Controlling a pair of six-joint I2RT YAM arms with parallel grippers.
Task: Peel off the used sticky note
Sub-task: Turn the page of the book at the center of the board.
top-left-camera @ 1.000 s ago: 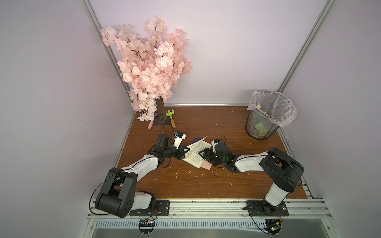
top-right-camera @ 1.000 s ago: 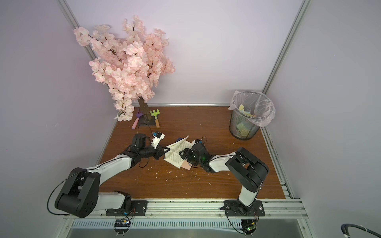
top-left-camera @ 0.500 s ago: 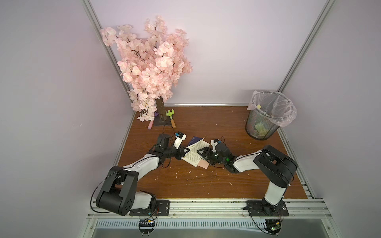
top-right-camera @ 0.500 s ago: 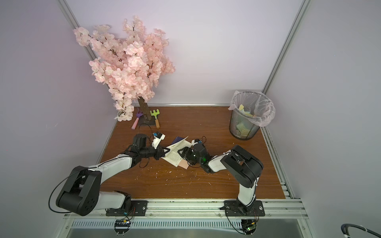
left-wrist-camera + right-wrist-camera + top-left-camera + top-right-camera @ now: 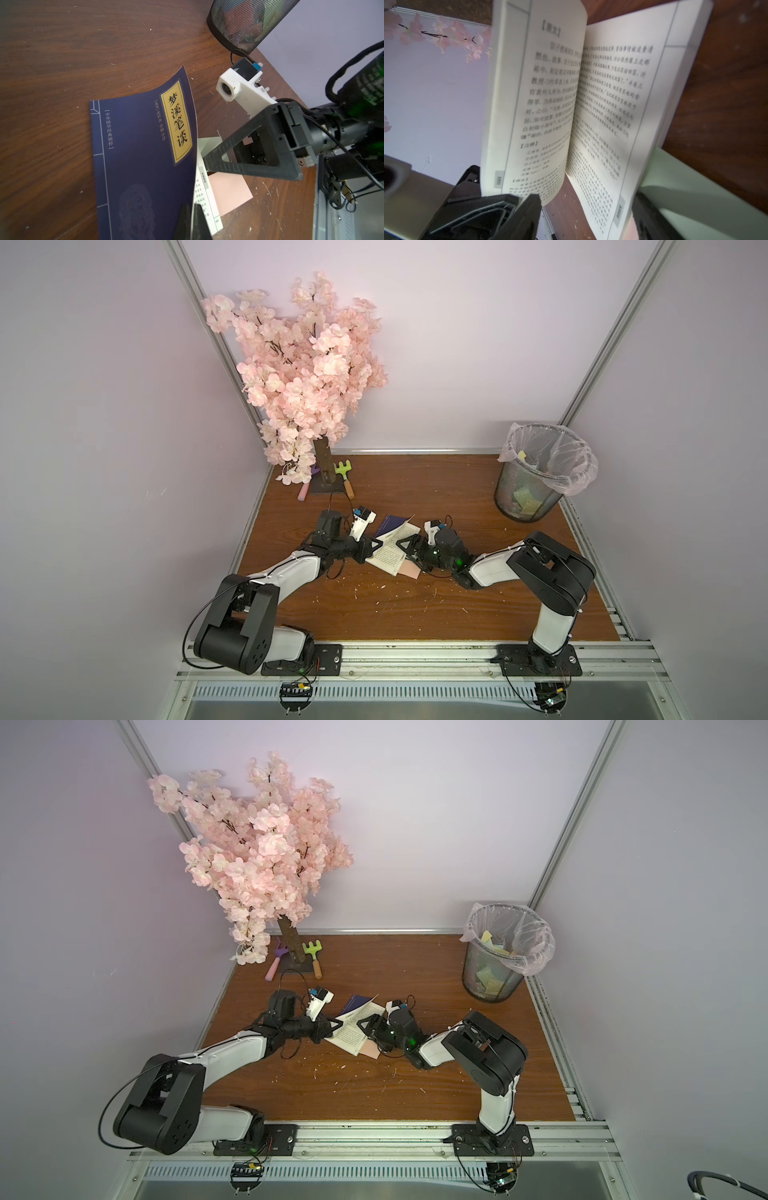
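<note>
A book (image 5: 390,556) lies open in the middle of the table in both top views, its blue cover (image 5: 141,155) raised and curled. My left gripper (image 5: 192,209) is shut on the lower edge of that cover and the first pages. The pink sticky note (image 5: 228,193) pokes out from under the printed pages onto the wood, also seen in a top view (image 5: 369,1050). My right gripper (image 5: 587,212) stands open at the book's near edge. One of its fingers (image 5: 527,214) is under the lifted pages, and the other is outside the page block. A pale green sheet (image 5: 685,187) shows beside the book.
A mesh bin (image 5: 536,481) with a plastic liner and paper scraps stands at the back right. A pink blossom tree (image 5: 307,377) and toy garden tools (image 5: 345,475) occupy the back left corner. White crumbs dot the wood near the front rail (image 5: 415,655).
The blue cover now shows folded back further than a second ago. My right gripper has edged in toward the book and its elbow has drawn closer. The left gripper holds its place.
</note>
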